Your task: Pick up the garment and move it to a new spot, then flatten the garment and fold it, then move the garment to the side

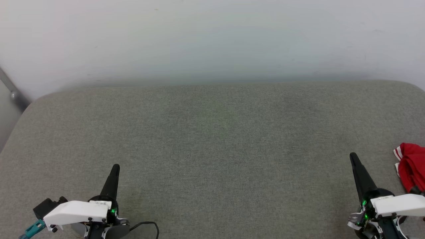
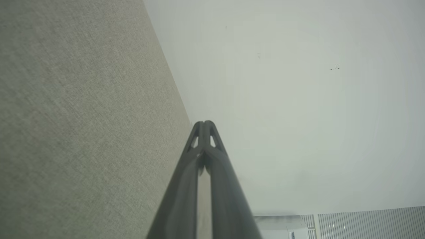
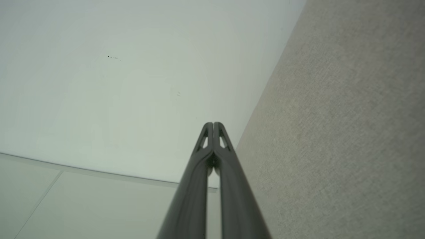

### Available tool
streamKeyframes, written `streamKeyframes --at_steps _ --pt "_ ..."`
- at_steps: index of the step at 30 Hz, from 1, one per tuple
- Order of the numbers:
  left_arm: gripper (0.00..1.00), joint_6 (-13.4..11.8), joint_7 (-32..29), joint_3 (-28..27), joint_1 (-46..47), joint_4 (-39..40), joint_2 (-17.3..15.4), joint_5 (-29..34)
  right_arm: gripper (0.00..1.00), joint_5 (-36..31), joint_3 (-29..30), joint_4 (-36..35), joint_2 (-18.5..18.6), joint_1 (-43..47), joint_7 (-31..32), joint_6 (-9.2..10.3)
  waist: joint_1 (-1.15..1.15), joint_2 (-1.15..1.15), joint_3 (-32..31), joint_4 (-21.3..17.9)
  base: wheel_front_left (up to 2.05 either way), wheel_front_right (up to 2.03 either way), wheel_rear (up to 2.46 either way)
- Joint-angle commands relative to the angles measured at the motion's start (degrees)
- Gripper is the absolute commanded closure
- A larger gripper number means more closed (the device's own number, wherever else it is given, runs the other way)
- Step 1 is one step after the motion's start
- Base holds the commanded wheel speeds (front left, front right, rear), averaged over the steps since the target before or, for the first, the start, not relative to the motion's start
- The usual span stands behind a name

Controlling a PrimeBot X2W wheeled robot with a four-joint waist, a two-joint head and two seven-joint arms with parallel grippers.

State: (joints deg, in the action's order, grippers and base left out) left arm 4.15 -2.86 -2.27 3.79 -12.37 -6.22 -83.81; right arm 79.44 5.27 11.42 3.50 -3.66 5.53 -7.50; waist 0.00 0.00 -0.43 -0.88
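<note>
Both grippers sat lowest in the head view. Left gripper (image 1: 115, 167): lower left, fingers pressed together on nothing, pointing toward the wall (image 1: 212, 39). Right gripper (image 1: 353, 156): lower right, likewise pinched closed and empty, tips leaning slightly left. I noted the garment (image 1: 411, 171) bunched on the grey fabric surface (image 1: 212, 132) at the far right edge, just beside the right wrist and partly cut off by the frame. Its visible heap ran near-to-far, with the striped trim at the far-left corner. I could not tell which way the collar or hem pointed.
</note>
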Motion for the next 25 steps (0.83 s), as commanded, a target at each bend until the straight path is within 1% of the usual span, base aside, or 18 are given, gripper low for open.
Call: streamKeyframes --at_steps 1,25 --pt "1.00 0.65 -0.30 -0.53 1.16 -0.02 0.31 -0.90 1.00 1.31 0.19 0.12 -0.17 -1.33 0.01 0.01 0.00 0.00 0.03 0.04 0.00 0.00 0.00" --pt "1.00 3.13 -2.96 -3.39 2.50 -1.51 2.61 -7.78 1.00 11.37 0.91 2.35 -0.45 -2.60 0.68 0.02 0.00 0.00 0.50 0.72 0.00 0.00 0.00"
